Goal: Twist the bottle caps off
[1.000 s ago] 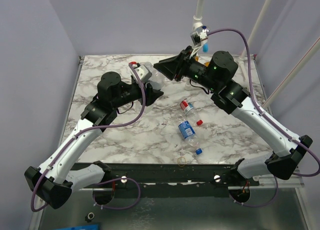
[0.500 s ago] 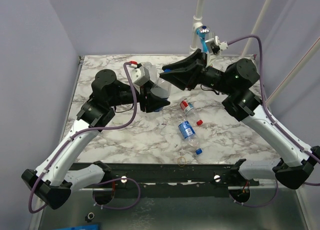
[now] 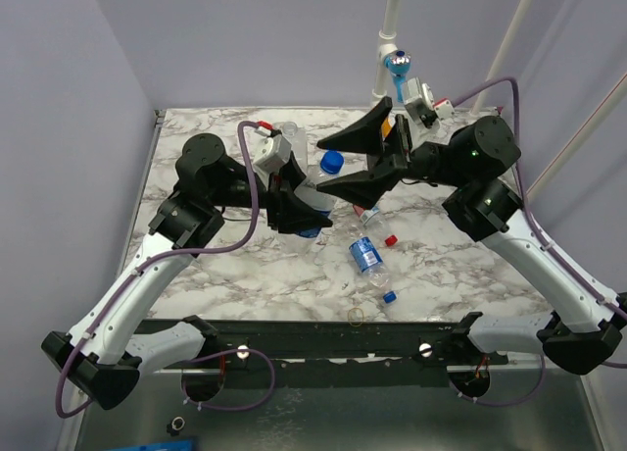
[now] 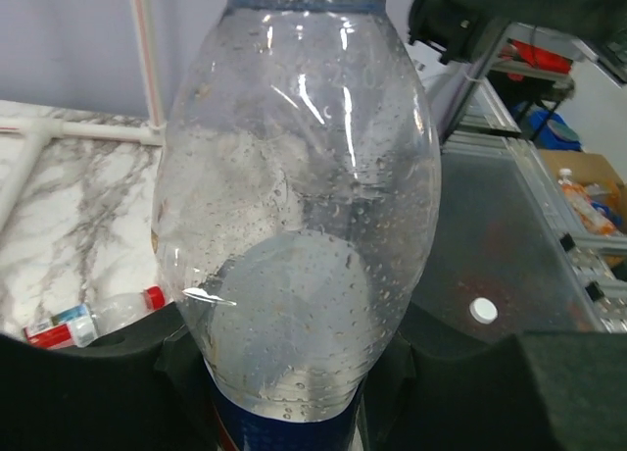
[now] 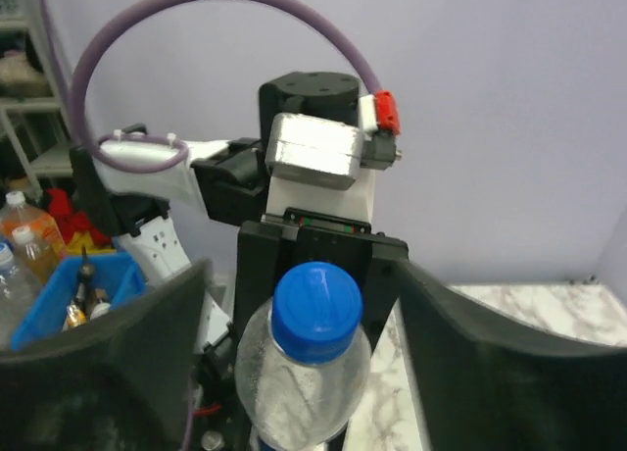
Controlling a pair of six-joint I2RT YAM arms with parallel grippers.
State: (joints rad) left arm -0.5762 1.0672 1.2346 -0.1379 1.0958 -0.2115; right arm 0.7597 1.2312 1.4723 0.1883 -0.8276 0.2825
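The left arm reaches in over the middle of the table [image 3: 235, 275], and its left gripper [image 3: 297, 214] is squeezed tight around the low part of a bottle [image 4: 294, 196], just by the blue label. The bottle is held up off the table, out past the middle and nearer the far edge than the near one. It is clear, with lots of tiny drops on the inside, and it leans a bit with its top pointing up and to the right. The blue cap [image 5: 315, 309] is on top of it. The right gripper [image 3: 320, 165] comes in from the right, and its jaws are spread wide. The two black fingers [image 5: 108, 363] sit one on each side of the cap, with a gap on both sides, so they are not touching it. Under the arms, more things lie on the table. A yellowish ring [image 3: 356, 315] is close to the near edge. Just past it lies a blue-label bottle [image 3: 364, 255] with a second blue cap [image 3: 389, 297] at its near end. A red-label bottle [image 3: 367, 211] lies a little farther back, partly under the right gripper. A small red cap [image 3: 390, 240] is on the near end of that bottle.
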